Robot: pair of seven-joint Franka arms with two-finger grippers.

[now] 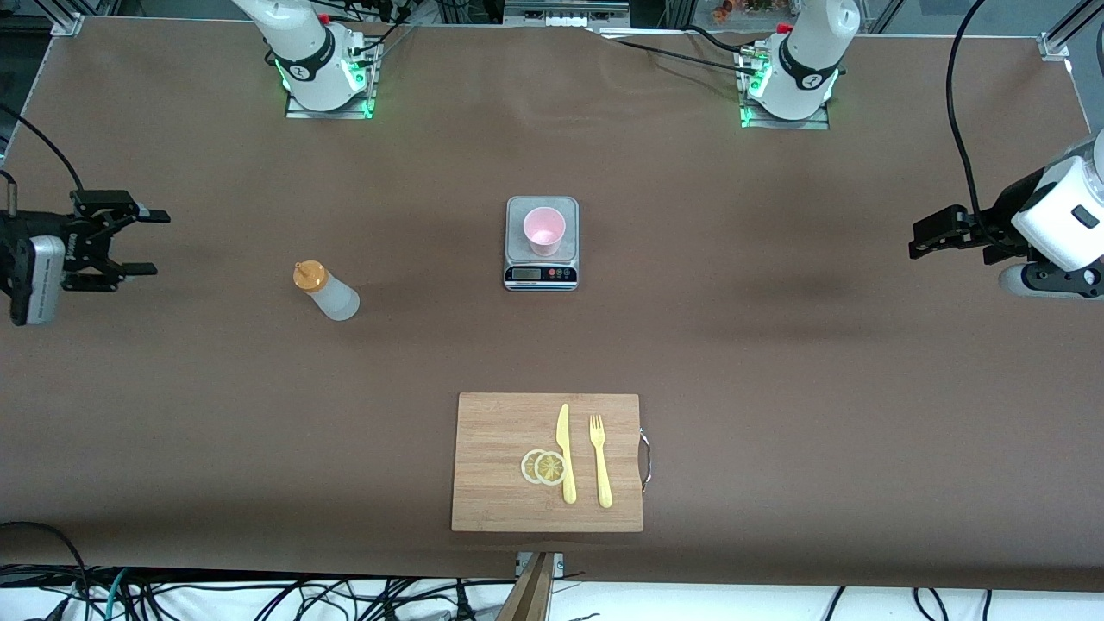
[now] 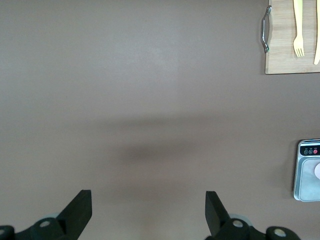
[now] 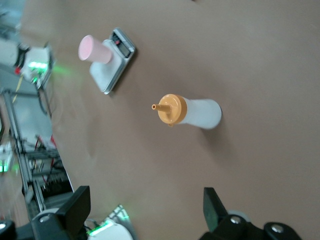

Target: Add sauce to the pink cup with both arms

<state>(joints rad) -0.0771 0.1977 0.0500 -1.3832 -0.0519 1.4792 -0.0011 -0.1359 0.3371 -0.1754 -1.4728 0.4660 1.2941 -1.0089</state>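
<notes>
My right wrist view shows the sauce (image 3: 190,111) standing upright on the desk (image 1: 776,345), translucent whitish body, orange nozzle cap; my left wrist view misses it, catching only the scale (image 2: 306,170) edge and the cutting board (image 2: 292,55) with a fork (image 2: 298,30). The pink cup (image 1: 544,230) stands on the scale, mid-desk, the sauce toward my right arm's end. My left gripper (image 1: 927,237) and right gripper (image 1: 138,242) wait open over the desk ends, holding nothing.

Scale display (image 1: 528,273): digits too small to read.
Scale (image 2: 308,170): cut off by left wrist view's edge.
Cutting board (image 2: 290,55): likewise cut off.
</notes>
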